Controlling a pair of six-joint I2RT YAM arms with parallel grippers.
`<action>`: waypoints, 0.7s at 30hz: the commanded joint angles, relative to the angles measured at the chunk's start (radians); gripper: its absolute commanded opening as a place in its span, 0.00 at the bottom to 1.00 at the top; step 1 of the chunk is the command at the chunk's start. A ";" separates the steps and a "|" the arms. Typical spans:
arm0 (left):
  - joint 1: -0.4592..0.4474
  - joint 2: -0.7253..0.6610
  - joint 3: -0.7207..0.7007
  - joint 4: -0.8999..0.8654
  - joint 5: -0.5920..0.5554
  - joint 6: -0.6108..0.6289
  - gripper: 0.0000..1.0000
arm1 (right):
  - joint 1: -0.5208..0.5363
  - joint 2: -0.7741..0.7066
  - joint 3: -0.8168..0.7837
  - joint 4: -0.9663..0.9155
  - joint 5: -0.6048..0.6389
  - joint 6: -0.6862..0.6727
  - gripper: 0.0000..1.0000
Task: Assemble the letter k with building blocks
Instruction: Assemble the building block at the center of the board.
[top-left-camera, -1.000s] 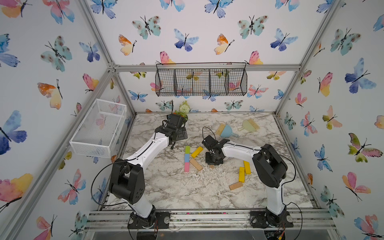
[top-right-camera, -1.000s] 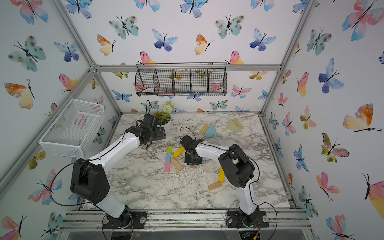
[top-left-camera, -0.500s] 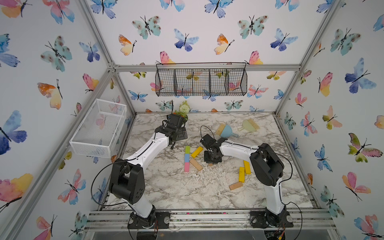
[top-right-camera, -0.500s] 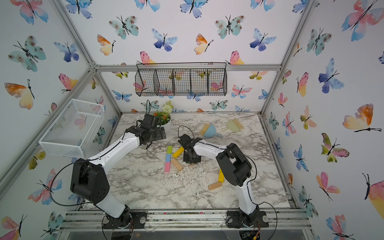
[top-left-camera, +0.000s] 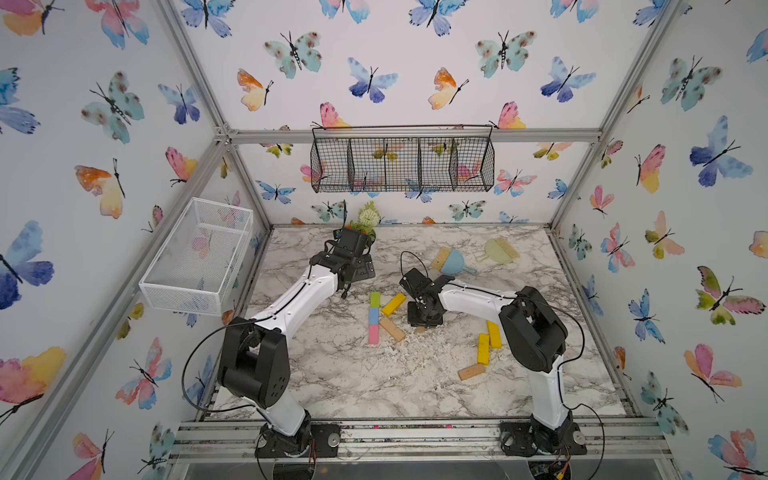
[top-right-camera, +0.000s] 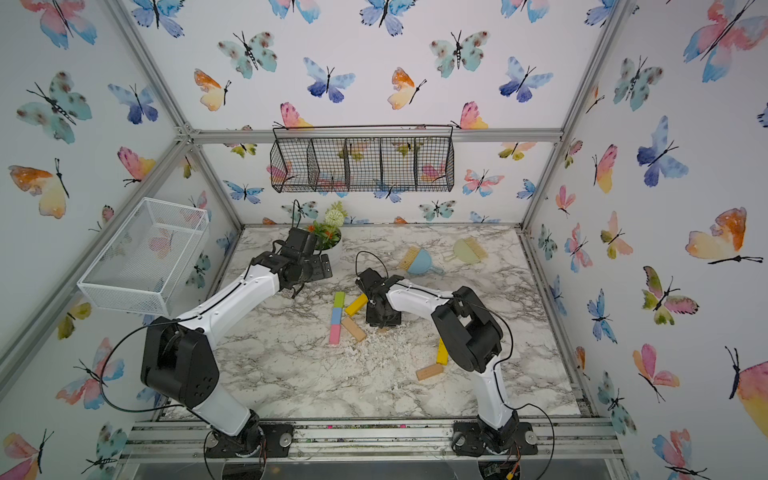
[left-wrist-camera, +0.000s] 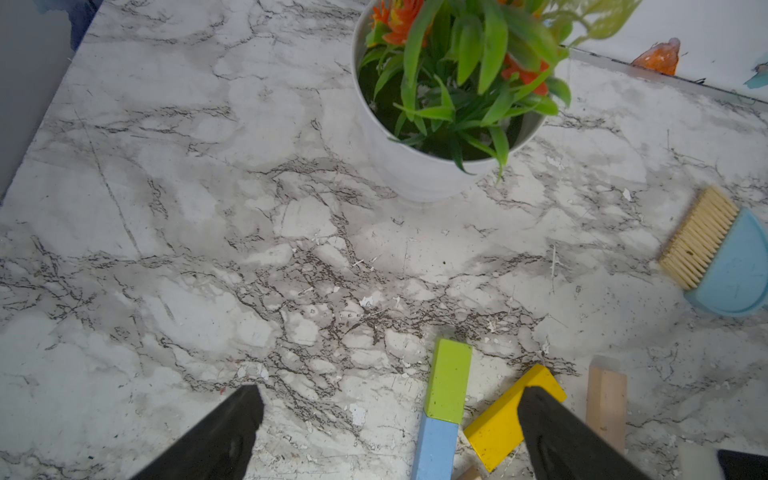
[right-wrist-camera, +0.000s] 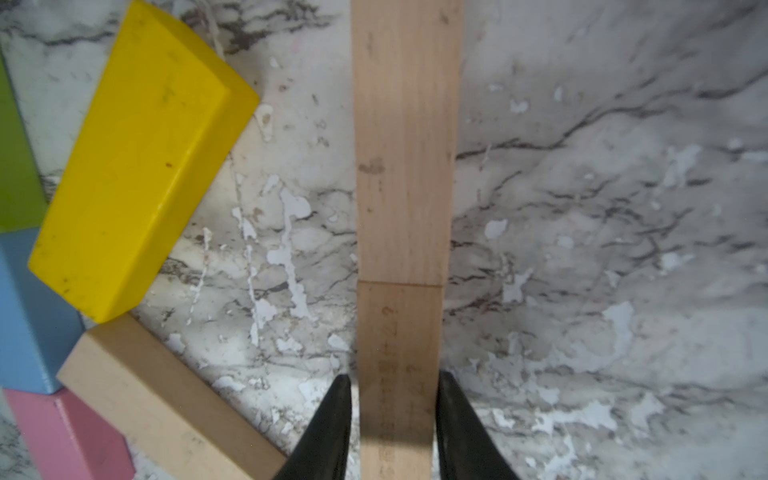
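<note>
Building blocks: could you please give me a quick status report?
Left gripper open, empty. Right gripper straddling tan block, grip unclear. Yellow block alongside, apart.

My left arm (top-left-camera: 299, 299) and right arm (top-left-camera: 469, 299) wear white shells between bulky black joints (top-left-camera: 253, 365) (thin black cables (top-left-camera: 183, 372) looping alongside), ending in black tapered fingers (right-wrist-camera: 328, 432)

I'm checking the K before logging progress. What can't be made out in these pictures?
- Both top views: the right gripper hides most of the tan block between its jaws.
- Right wrist view: whether those jaws grip or only flank it is unclear; the block's near end runs off the frame.
- A top view: the right arm covers part of the spare yellow blocks.
</note>
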 joint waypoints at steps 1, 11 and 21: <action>-0.003 -0.011 -0.011 -0.003 0.008 -0.005 0.99 | 0.004 0.050 -0.003 -0.034 0.000 0.001 0.38; -0.003 -0.008 -0.016 -0.001 0.020 -0.002 0.99 | 0.004 0.002 -0.013 -0.017 0.022 0.029 0.45; -0.070 -0.023 -0.014 0.023 0.008 0.061 0.99 | 0.004 -0.318 -0.109 0.184 0.083 -0.023 0.47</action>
